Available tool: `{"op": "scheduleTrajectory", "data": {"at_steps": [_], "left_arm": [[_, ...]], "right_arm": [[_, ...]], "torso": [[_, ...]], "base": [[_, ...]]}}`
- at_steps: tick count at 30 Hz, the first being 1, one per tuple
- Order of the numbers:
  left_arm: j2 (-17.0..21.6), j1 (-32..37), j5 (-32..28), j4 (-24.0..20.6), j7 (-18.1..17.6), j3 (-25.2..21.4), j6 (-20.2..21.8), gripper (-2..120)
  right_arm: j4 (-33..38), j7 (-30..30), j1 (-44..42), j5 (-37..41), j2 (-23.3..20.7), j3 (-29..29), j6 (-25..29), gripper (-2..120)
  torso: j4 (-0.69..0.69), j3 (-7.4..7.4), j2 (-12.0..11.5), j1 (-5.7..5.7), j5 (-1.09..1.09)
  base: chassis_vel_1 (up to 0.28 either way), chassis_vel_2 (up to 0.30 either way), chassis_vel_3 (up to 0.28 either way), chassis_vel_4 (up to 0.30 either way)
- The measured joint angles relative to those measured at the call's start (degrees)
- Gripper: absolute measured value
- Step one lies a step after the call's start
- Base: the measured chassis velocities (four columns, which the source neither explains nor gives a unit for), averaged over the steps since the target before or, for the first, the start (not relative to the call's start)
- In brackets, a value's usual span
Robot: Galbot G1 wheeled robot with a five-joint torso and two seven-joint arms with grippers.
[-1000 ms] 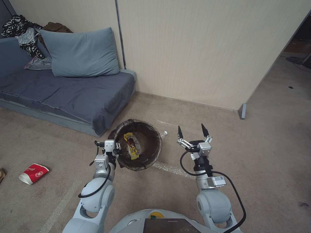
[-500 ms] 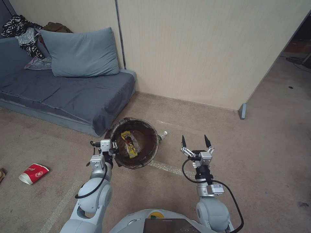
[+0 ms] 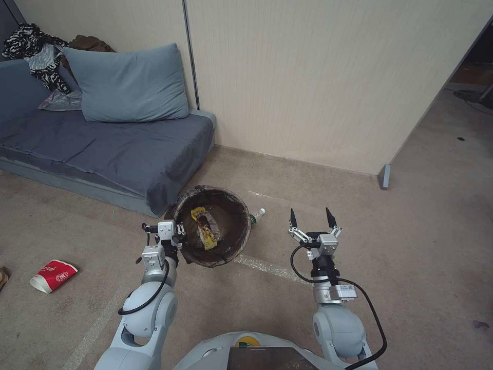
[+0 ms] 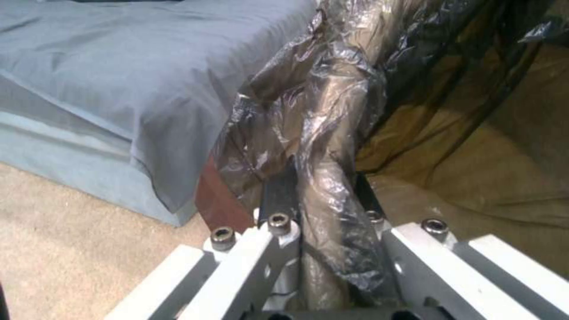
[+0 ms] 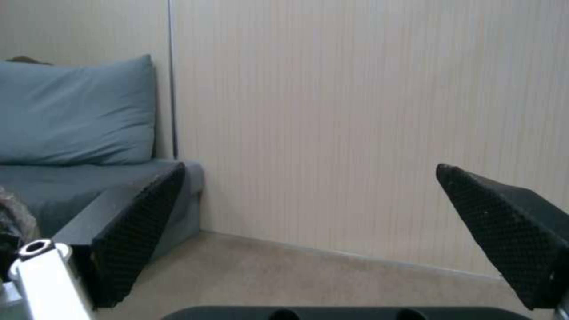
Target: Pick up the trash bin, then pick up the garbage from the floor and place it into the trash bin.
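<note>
Brown liner, white plastic underneath: the bin (image 3: 213, 226) is already in the left end effector (image 3: 177, 237), which is pinching the near-left rim with the crinkly bag (image 4: 320, 146) squeezed between its fingers (image 4: 278, 195), and you can see that clamp up close in the left wrist view. So I'd say step one is done, though I can't tell if the bin is lifted clear of the carpet or just tipped toward the robot. One yellow wrapper (image 3: 204, 228) is already lying inside, so the collecting has started too. Left to do, going by what's on the floor: a clear bottle (image 3: 256, 215) lying just behind the bin's right side, mostly hidden by it, and a red-and-white cup (image 3: 53, 275) on its side well off to the left near the sofa (image 3: 102, 149). Pose-wise, the left arm is stretched forward and low, holding the bin in front of the base. The right end effector (image 3: 309, 220) is raised to the right of the bin, fingers spread wide and pointing forward at the wall (image 5: 355, 111), holding nothing. It's near the bottle but not touching it.
</note>
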Motion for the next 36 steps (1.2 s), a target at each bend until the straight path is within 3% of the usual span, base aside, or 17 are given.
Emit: {"op": "scheduleTrajectory", "data": {"at_steps": [28, 36], "left_arm": [[0.2, -0.2, -0.8, -0.4, -0.6, 0.4, -0.3, 3], [0.1, 0.0, -0.3, -0.3, -0.5, 0.4, -0.3, 3]], "right_arm": [[0.4, -1.4, 0.2, 0.6, 0.2, -0.3, 0.8, 99], [0.0, -1.2, 0.3, 0.5, 0.3, -0.3, 0.9, 100]], "torso": [[0.00, 0.00, 0.0, 0.00, 0.00], [0.00, 0.00, 0.0, 0.00, 0.00]], "base": [[0.000, 0.000, 0.000, 0.000], [-0.101, 0.086, 0.110, -0.093]]}}
